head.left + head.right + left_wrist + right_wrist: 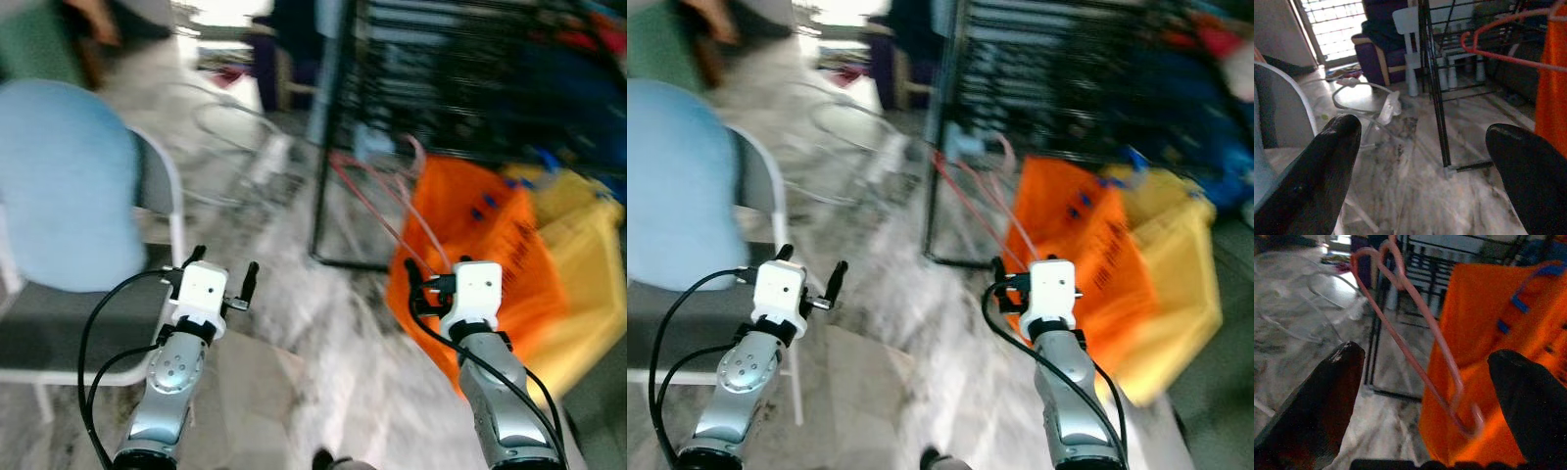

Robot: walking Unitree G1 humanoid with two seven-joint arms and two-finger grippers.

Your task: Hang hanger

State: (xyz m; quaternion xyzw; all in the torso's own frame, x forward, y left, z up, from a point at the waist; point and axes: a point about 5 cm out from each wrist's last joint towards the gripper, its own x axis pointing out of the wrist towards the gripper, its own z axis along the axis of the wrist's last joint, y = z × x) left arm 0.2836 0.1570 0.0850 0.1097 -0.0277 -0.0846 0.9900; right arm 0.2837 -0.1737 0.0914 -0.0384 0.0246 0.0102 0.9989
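Several pink and red hangers (pixel 377 201) are in front of an orange bag (pixel 495 245), their hooks leaning toward a black wire rack (pixel 338 127). In the right wrist view a pink hanger (pixel 1422 350) runs across the gap ahead of the fingers, in front of the orange bag (pixel 1488 308). My right gripper (pixel 416 282) is open just short of the bag and holds nothing. My left gripper (pixel 223 269) is open over the floor beside a chair and is empty. A red hanger hook (pixel 1484 44) shows in the left wrist view by the rack (pixel 1432 73).
A grey chair with a light blue back (pixel 59 186) stands close on the left. A yellow bag (pixel 588 245) lies behind the orange one. A white cable lies on the marble floor (pixel 294 323). A purple armchair (pixel 1381 34) and a small white chair (pixel 1410 29) stand farther back.
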